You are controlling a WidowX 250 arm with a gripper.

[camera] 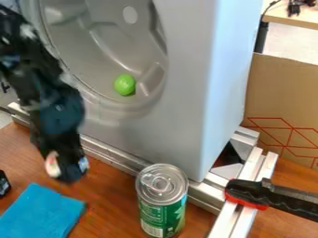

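Observation:
The black gripper [67, 172] hangs at the left, low over the brown table, with its arm coming in from the upper left. It is nearest to a folded blue cloth [42, 214], which lies below it at the lower left. A green can [162, 204] with a silver lid stands upright to the gripper's right, apart from it. Inside the round hollow of a grey machine-like housing [186, 88] rests a small bright green ball-like object [125, 85].
Metal rails [118, 155] run along the housing's base. A black and red handle [264, 195] lies across the rails at the right. Behind stands a cardboard box [282, 100]. A small black object [3, 184] sits at the left edge.

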